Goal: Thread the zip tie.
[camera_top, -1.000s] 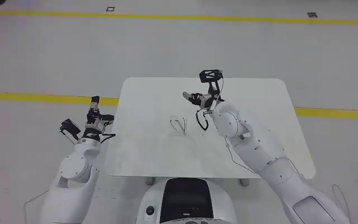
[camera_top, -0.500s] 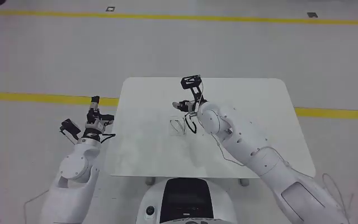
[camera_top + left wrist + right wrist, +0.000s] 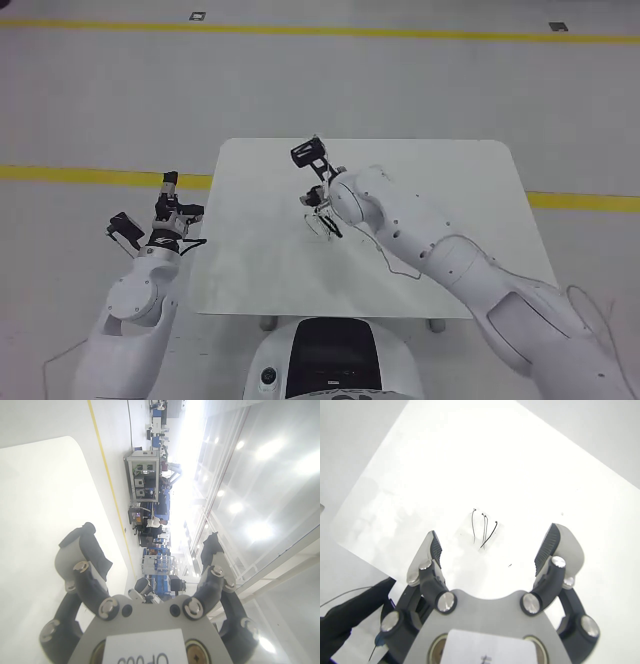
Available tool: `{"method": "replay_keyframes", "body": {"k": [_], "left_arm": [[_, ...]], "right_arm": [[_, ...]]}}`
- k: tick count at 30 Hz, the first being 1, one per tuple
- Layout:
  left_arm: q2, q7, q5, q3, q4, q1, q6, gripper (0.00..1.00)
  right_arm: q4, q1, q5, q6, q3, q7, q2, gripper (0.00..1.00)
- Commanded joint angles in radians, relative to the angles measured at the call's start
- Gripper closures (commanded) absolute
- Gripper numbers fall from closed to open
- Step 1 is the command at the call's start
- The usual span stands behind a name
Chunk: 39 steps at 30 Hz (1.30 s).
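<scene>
Several thin black zip ties [image 3: 483, 528] lie side by side on a faint clear patch near the middle of the white table [image 3: 520, 462]. My right gripper [image 3: 493, 532] hovers above them, open, with nothing between its ribbed pads [image 3: 546, 545]. In the top view the right gripper [image 3: 313, 196] hangs just beyond the zip ties [image 3: 320, 224] and partly covers them. My left gripper [image 3: 169, 188] stays off the table's left edge, pointing up and away. In its own view the left gripper [image 3: 149, 532] is open and empty.
The table [image 3: 450, 200] is bare white apart from the ties and a few tiny specks [image 3: 510, 565]. A light grey cable [image 3: 385, 262] trails along the right arm. The table's rounded corner [image 3: 72, 442] lies beside the left gripper.
The right arm has swung left from the back middle of the table to a spot over the zip ties. The left arm has not moved.
</scene>
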Motion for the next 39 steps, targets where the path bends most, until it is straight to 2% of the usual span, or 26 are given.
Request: {"method": "replay_keyframes", "body": {"k": [1,5,6,16,21,25,35,39], "left_arm": [[0.000,0.000,0.000,0.000,0.000,0.000,0.000,0.00],[0.000,0.000,0.000,0.000,0.000,0.000,0.000,0.00],[0.000,0.000,0.000,0.000,0.000,0.000,0.000,0.00],[0.000,0.000,0.000,0.000,0.000,0.000,0.000,0.00],[0.000,0.000,0.000,0.000,0.000,0.000,0.000,0.00],[0.000,0.000,0.000,0.000,0.000,0.000,0.000,0.00],[0.000,0.000,0.000,0.000,0.000,0.000,0.000,0.00],[0.000,0.000,0.000,0.000,0.000,0.000,0.000,0.00]], "right_arm": [[0.084,0.043,0.047,-0.012,-0.040,0.036,-0.038,0.00],[0.235,0.085,0.132,-0.051,-0.100,0.070,-0.108,0.00],[0.258,0.090,0.142,-0.060,-0.106,0.072,-0.117,0.00],[0.258,0.090,0.142,-0.060,-0.106,0.072,-0.117,0.00],[0.273,0.080,0.129,-0.088,-0.115,0.069,-0.128,0.00],[0.322,0.090,0.144,-0.121,-0.131,0.064,-0.157,0.00],[0.544,0.123,0.208,-0.190,-0.172,0.022,-0.265,0.00],[0.551,0.125,0.209,-0.192,-0.172,0.020,-0.268,0.00]]}}
